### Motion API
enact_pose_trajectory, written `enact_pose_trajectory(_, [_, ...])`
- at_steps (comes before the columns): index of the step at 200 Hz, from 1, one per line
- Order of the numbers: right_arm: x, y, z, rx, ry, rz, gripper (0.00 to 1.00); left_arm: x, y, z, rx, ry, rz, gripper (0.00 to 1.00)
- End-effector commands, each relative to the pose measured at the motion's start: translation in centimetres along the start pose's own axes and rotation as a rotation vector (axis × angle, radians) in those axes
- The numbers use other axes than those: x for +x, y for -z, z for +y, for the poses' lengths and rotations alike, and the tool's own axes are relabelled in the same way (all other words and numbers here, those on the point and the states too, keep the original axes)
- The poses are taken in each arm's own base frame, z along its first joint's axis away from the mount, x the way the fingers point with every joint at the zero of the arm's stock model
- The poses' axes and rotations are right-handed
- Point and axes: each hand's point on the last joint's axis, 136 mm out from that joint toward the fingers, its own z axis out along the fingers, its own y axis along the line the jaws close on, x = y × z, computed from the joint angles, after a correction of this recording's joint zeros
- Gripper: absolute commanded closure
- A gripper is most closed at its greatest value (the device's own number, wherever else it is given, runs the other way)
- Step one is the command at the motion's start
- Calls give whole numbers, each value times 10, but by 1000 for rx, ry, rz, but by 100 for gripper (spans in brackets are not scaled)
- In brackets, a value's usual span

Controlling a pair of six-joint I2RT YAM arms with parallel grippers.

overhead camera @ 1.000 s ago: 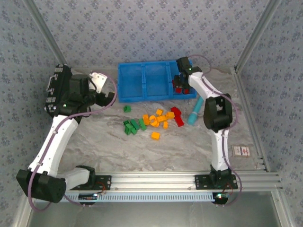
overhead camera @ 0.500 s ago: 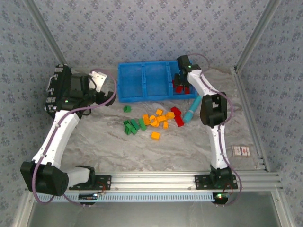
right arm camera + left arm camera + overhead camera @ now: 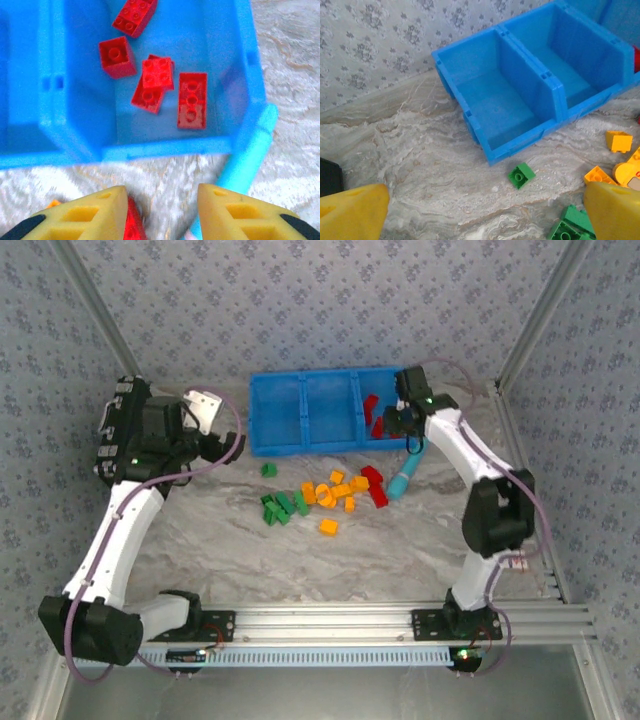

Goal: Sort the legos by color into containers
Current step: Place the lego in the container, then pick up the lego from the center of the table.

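Note:
The blue bin (image 3: pixel 320 412) stands at the back of the table. Its right compartment (image 3: pixel 170 100) holds several red legos (image 3: pixel 192 100); the left (image 3: pixel 500 105) and middle (image 3: pixel 570 65) compartments look bare. Loose legos lie in front of it: green ones (image 3: pixel 280 506), orange ones (image 3: pixel 335 495) and red ones (image 3: pixel 375 485). My right gripper (image 3: pixel 161 200) hovers open over the right compartment, nothing between its fingers, a red lego (image 3: pixel 132 222) beside the left one. My left gripper (image 3: pixel 485 220) is open wide near a single green lego (image 3: pixel 521 175).
A slim teal piece (image 3: pixel 405 478) lies against the bin's front right corner (image 3: pixel 250 155). A small card (image 3: pixel 512 558) rests at the right edge. Metal frame rails border the table, and a dark object (image 3: pixel 327 177) sits at the left.
My right gripper has risen over the right compartment, its jaws parting; its elbow swung right. The left arm barely moved.

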Motion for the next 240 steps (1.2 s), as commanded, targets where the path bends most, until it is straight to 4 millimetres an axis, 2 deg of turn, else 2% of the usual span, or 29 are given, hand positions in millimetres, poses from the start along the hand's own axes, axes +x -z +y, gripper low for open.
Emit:
enact_pose_trajectory(1, [34, 19, 5, -33, -2, 10, 56, -18, 15, -6, 21, 6, -80, 0])
enact_pose_trajectory(16, [62, 29, 10, -60, 19, 32, 55, -21, 20, -9, 26, 0, -96, 0])
enact_pose_trajectory(28, [72, 37, 22, -112, 59, 9, 53, -23, 23, -11, 29, -2, -102, 0])
enact_pose_trajectory(33, [88, 34, 23, -118, 87, 31, 52, -23, 24, -11, 30, -4, -106, 0])
enact_pose_trajectory(59, [110, 39, 35, -128, 235, 34, 46, -26, 28, -14, 34, -7, -117, 0])
enact_pose_trajectory(76, [115, 35, 35, -110, 279, 52, 45, -27, 31, -17, 39, -13, -124, 0])
enact_pose_trajectory(106, [121, 23, 44, -139, 328, 90, 44, -27, 36, -17, 27, -25, -135, 0])
enact_pose_trajectory(151, [137, -9, 52, -121, 392, 186, 43, -26, 38, -16, 12, -35, -136, 0])
enact_pose_trajectory(189, [147, -30, 52, -89, 423, 243, 41, -26, 38, -14, 1, -40, -132, 0])
enact_pose_trajectory(210, [158, -40, 46, -51, 439, 287, 41, -25, 38, -14, -1, -41, -130, 0])
enact_pose_trajectory(214, [148, -39, 49, -52, 437, 266, 41, -25, 38, -14, -1, -42, -130, 0])
enact_pose_trajectory(240, [153, -48, 43, -8, 458, 290, 41, -24, 37, -13, -3, -44, -124, 0])
